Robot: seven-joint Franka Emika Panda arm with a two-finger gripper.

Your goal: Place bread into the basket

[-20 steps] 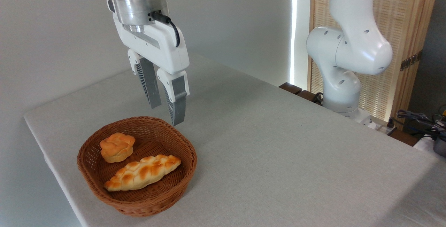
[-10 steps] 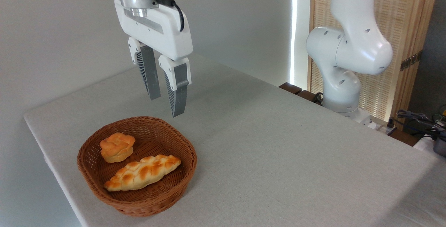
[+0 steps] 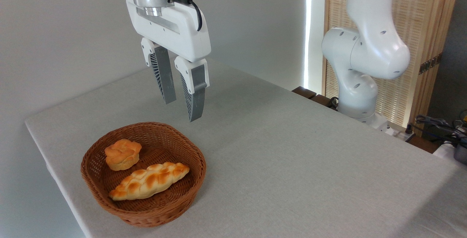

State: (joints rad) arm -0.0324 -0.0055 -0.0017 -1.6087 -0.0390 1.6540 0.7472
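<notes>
The bread (image 3: 149, 180), a long braided loaf with browned bumps, lies inside the reddish-brown wicker basket (image 3: 197, 157) at the table's front left. My gripper (image 3: 182, 111) hangs in the air above and just behind the basket's far right rim. Its two grey fingers are apart and hold nothing.
A small round orange knotted bun (image 3: 123, 154) sits in the basket's back left. The table (image 3: 292, 157) is covered in grey cloth, with its left edge close to the basket. The arm's white base (image 3: 361, 84) stands at the back right, with cables (image 3: 437, 125) beyond it.
The gripper has risen and drifted right, away from the basket, staying open. The bread and bun have not moved.
</notes>
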